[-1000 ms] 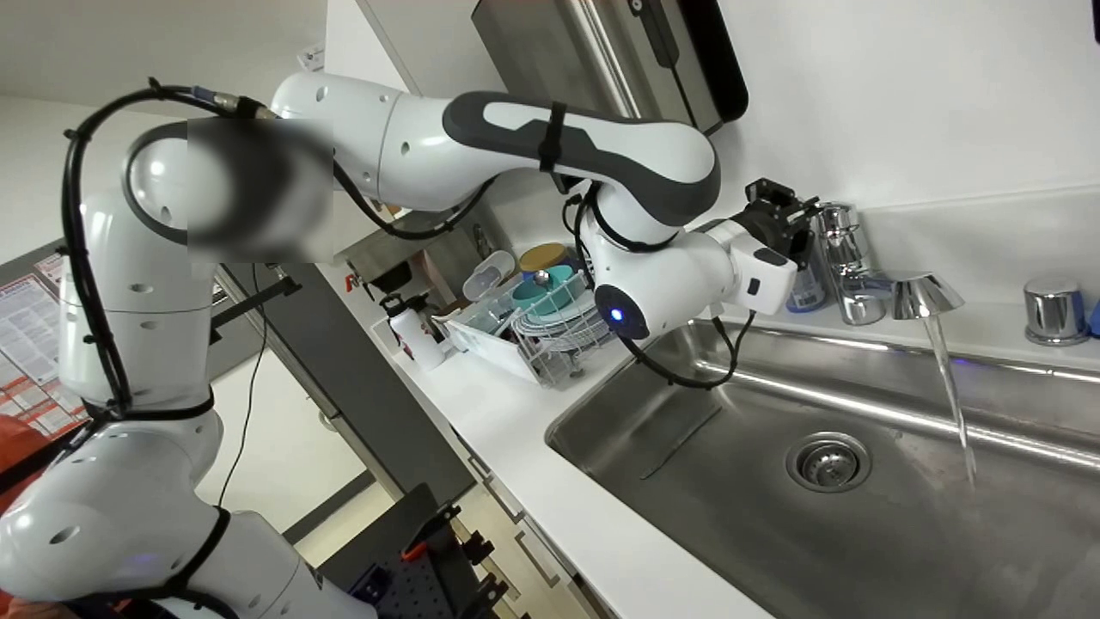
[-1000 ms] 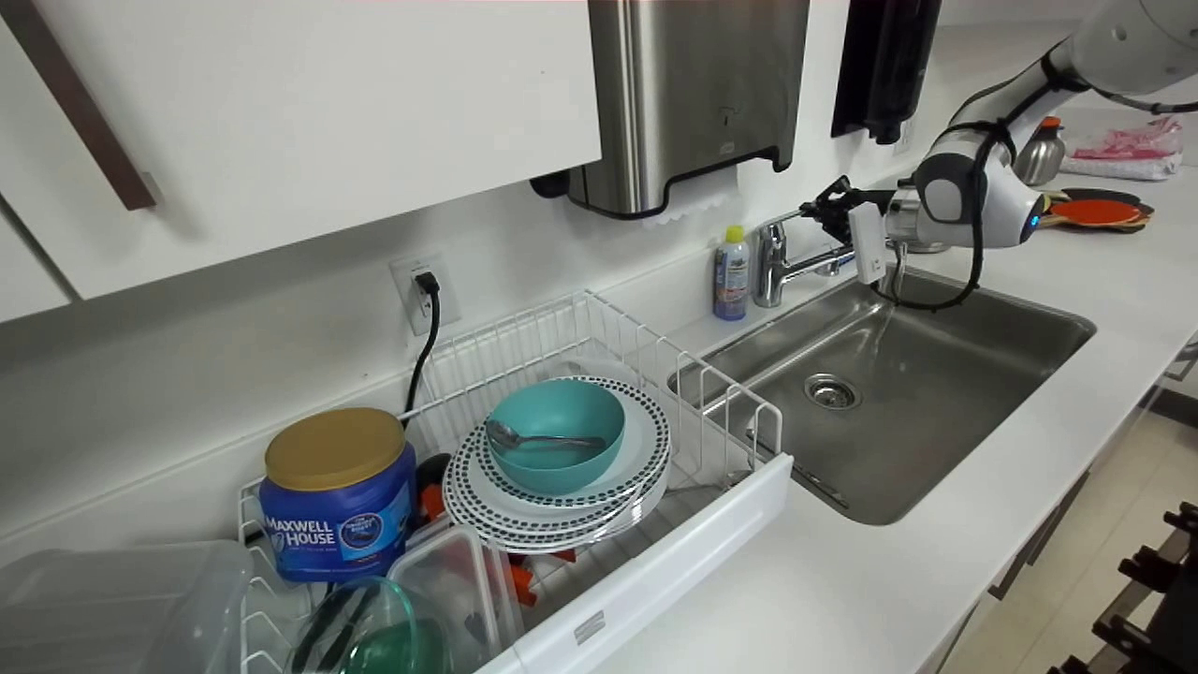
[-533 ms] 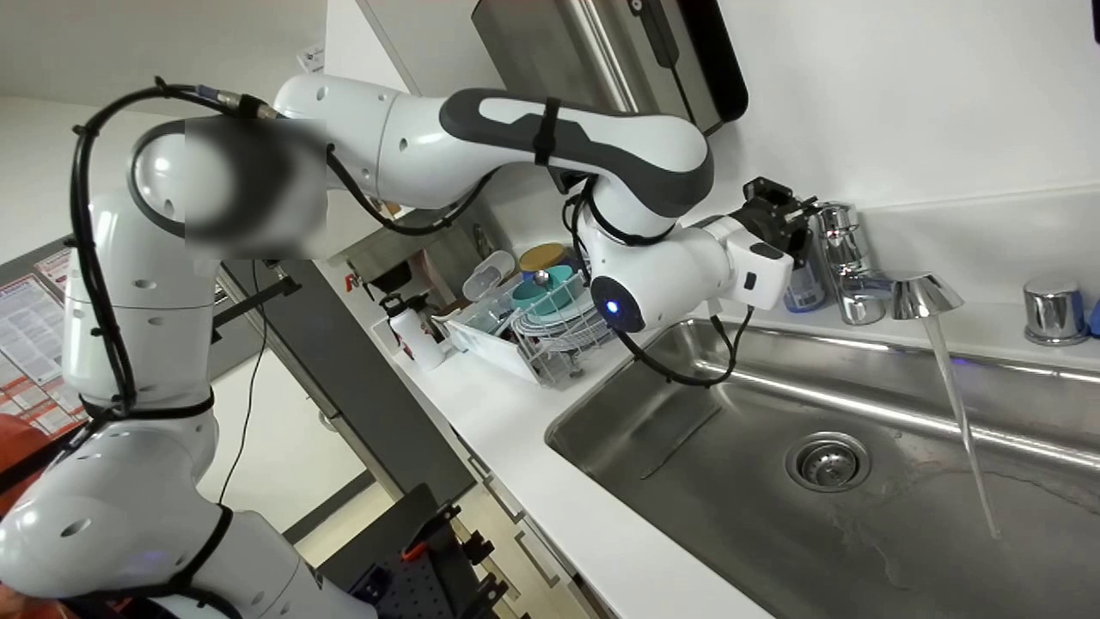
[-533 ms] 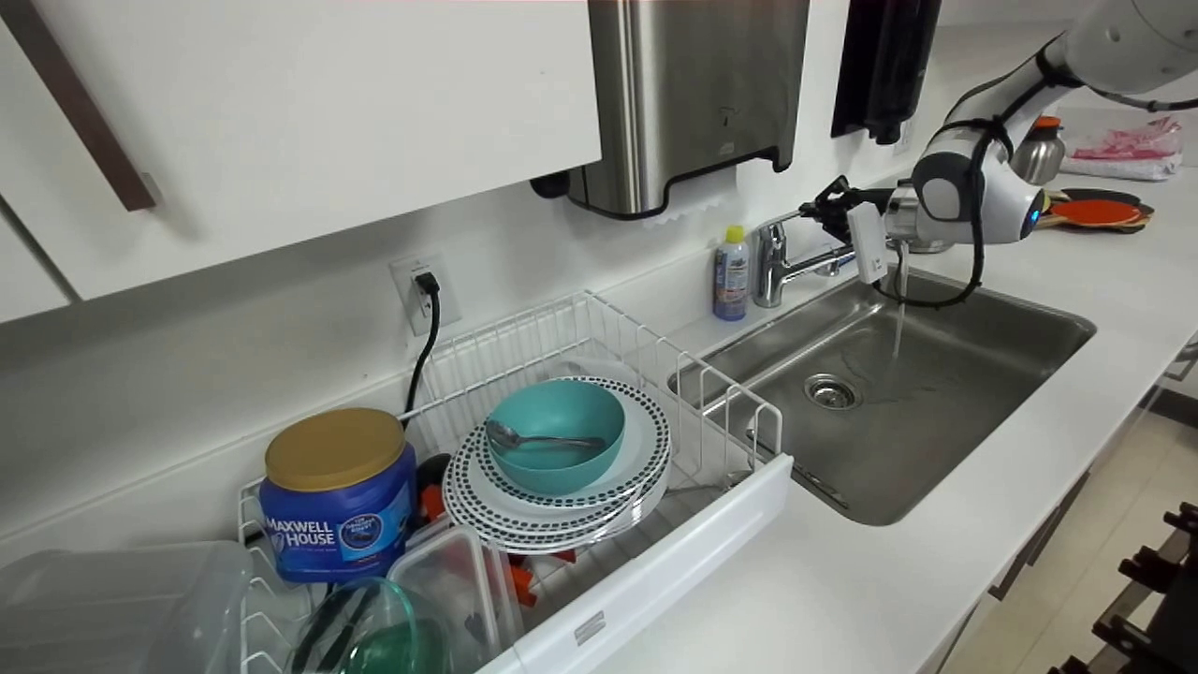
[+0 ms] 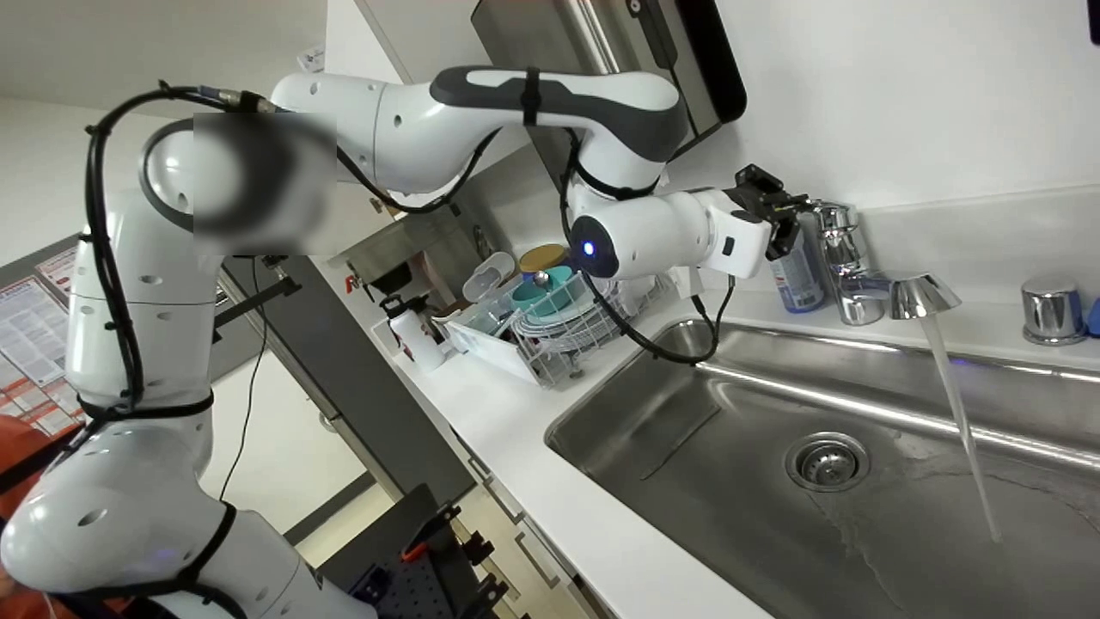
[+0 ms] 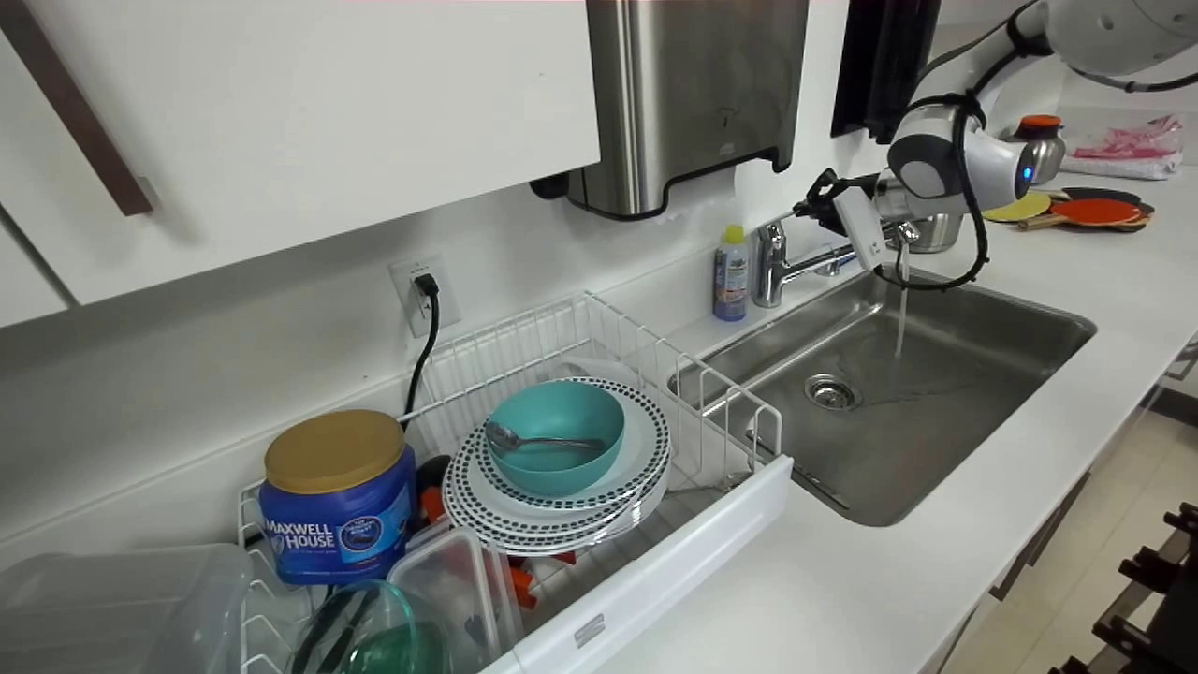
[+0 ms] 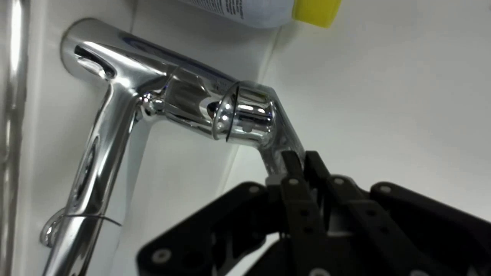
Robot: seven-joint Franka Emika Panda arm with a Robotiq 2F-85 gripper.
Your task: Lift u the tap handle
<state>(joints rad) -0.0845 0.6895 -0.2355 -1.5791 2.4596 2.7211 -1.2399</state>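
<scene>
Tap handle (image 7: 282,140), one: chrome lever, set on top of the tap (image 7: 184,96) at the back of the sink (image 5: 713,516). In the wrist view we see its outer part run to the gripper.

Gripper (image 7: 305,156), one: black, at the lever's outer end. We find its two fingers (image 7: 293,165) drawn together, with only a sliver of gap. We cannot tell whether any of the lever is pinched between them.

Arm (image 6: 945,168), one: white and grey, reaching over the sink in an exterior view.

Water (image 5: 958,413), one stream: runs from the spout (image 5: 924,297) into the sink, landing to one side of the drain (image 5: 828,462).

Bottle (image 6: 731,281), one: blue, yellow cap, upright just beside the tap. In an exterior view the gripper covers its upper part.

Cylinder (image 5: 1054,311), one: chrome, behind the sink, apart from the tap.

Rack (image 6: 655,573), one: white, on the counter (image 6: 796,599) beside the sink. We list in it a stack of plates (image 6: 562,526) bearing a teal bowl (image 6: 576,412), a spoon (image 6: 547,441) in the bowl, and a blue tub (image 6: 309,566) with a gold lid.

Dispenser (image 6: 697,103), one: steel, on the wall.
</scene>
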